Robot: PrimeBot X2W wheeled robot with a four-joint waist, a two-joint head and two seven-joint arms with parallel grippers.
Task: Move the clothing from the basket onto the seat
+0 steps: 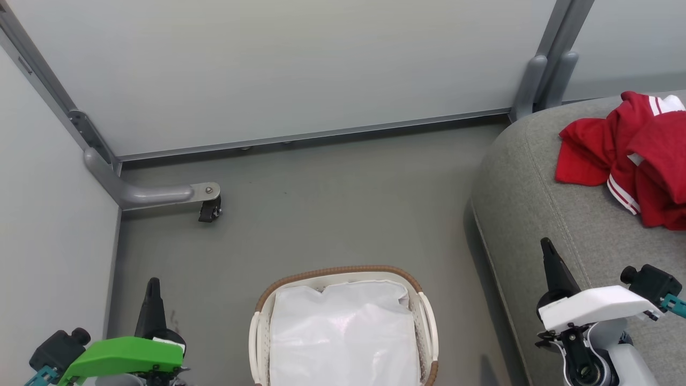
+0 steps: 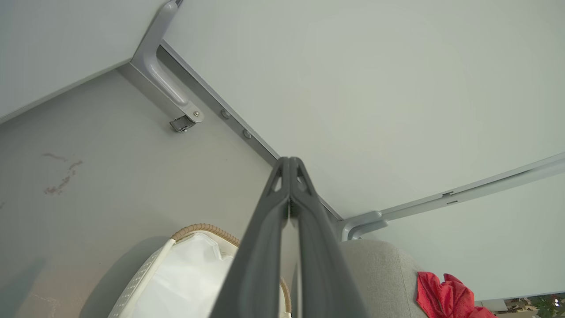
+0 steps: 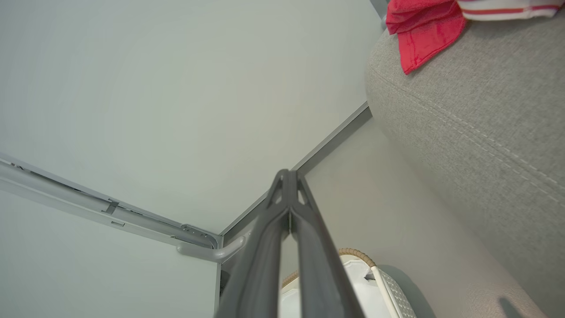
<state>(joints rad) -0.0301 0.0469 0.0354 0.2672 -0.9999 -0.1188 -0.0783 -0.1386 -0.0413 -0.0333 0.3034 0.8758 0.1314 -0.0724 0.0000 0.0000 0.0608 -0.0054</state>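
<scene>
The red clothing (image 1: 632,161) lay crumpled on the grey seat (image 1: 536,214), close to its rounded edge. It looked light, soft and limp, so a raised fold on top seemed the best place to pinch it. The basket (image 1: 343,271) stood on the floor with a white sheet (image 1: 343,332) inside. The left gripper (image 1: 154,287) and the right gripper (image 1: 546,249) were both closed and held nothing.

No lettering, label, brand, number or sign can be read on the clothing (image 1: 627,155), the basket (image 1: 343,269), the seat (image 1: 536,214), the left gripper (image 1: 154,284) or the right gripper (image 1: 547,247).
</scene>
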